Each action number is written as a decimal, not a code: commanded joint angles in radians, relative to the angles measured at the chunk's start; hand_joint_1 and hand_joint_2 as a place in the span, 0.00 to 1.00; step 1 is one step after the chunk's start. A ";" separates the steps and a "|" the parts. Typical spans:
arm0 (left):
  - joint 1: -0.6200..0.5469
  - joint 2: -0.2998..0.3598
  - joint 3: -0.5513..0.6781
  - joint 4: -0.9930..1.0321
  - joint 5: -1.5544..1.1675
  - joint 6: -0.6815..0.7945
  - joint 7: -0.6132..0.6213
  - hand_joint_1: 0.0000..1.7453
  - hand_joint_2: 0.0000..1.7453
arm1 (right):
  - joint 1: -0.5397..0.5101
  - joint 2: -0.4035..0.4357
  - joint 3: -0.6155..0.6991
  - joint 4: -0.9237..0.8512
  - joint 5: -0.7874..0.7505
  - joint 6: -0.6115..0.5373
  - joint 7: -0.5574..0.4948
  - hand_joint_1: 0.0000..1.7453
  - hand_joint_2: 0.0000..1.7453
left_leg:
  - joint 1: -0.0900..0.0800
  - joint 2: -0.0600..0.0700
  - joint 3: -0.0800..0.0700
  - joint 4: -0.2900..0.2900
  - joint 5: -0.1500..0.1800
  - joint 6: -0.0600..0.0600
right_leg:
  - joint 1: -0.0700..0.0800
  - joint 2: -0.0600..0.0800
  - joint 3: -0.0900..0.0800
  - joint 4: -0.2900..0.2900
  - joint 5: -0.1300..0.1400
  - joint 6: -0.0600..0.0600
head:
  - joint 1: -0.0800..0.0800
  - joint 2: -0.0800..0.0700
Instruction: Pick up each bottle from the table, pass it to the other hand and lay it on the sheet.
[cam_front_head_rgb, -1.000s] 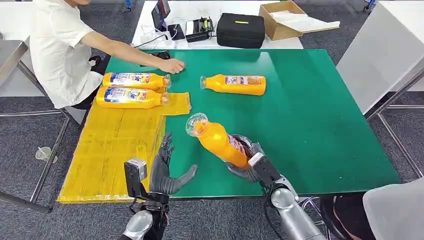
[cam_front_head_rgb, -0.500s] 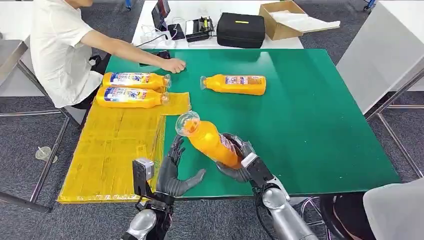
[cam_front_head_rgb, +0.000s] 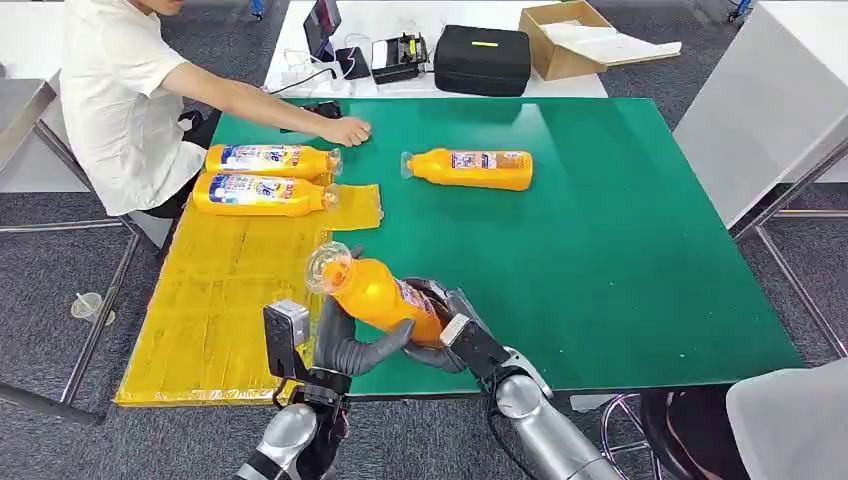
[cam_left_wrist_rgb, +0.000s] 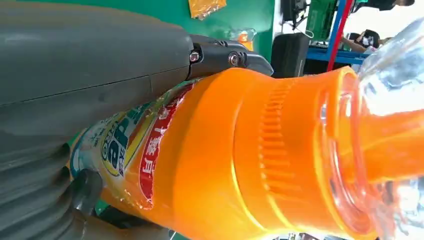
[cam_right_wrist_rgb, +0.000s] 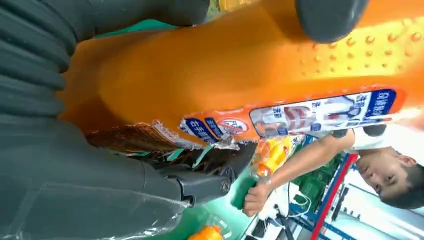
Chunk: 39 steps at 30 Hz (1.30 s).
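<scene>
The orange bottle (cam_front_head_rgb: 375, 292) sits low in the frame, left of centre, tilted with its clear cap up-left, over the edge where the yellow sheet (cam_front_head_rgb: 215, 300) meets the green table (cam_front_head_rgb: 620, 230). The right hand (cam_front_head_rgb: 440, 325) grips its base, hiding the bottom; the left hand (cam_front_head_rgb: 345, 345) cups it from beneath, thumb against its underside, though a firm grasp cannot be confirmed. Its label print is too blurred to read. Two bottles on the sheet (cam_front_head_rgb: 265, 178) lie at upper left, another bottle (cam_front_head_rgb: 470, 168) above centre. A person's hand (cam_front_head_rgb: 345, 131) rests on the table.
</scene>
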<state>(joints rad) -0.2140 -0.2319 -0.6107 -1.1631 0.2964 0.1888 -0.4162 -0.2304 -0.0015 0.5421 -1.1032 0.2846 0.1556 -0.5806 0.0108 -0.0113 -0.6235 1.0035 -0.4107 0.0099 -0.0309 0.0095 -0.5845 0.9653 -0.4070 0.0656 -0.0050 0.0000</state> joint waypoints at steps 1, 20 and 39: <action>-0.062 -0.001 0.001 0.064 0.007 0.010 -0.010 0.00 1.00 | -0.079 0.002 0.106 0.104 0.011 0.010 0.010 1.00 1.00 | 0.000 0.002 0.002 0.000 -0.001 0.000 | 0.001 0.000 0.002 0.000 0.000 -0.003 | 0.000 0.000; -0.006 -0.002 0.056 -0.025 0.344 -0.173 0.092 1.00 1.00 | -0.089 0.032 0.126 0.153 -0.043 0.007 0.000 0.00 1.00 | 0.001 0.003 0.003 0.000 -0.002 0.000 | 0.001 0.001 0.003 0.000 -0.001 -0.004 | 0.000 0.000; 0.082 -0.111 0.651 -0.078 -1.229 0.509 -0.280 1.00 1.00 | 0.115 0.030 -0.250 -0.011 0.095 -0.545 -0.071 0.00 0.00 | 0.000 0.001 0.001 0.000 -0.002 0.000 | 0.001 0.000 0.001 0.000 -0.001 -0.003 | 0.000 0.000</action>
<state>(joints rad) -0.1620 -0.2557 -0.3426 -1.2440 -0.7438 0.6935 -0.6707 -0.1403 0.0210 0.4492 -1.0857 0.3693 -0.3667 -0.6417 0.0107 -0.0135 -0.6256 1.0035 -0.4108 0.0099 -0.0311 0.0087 -0.5859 0.9655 -0.4073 0.0656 -0.0050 0.0000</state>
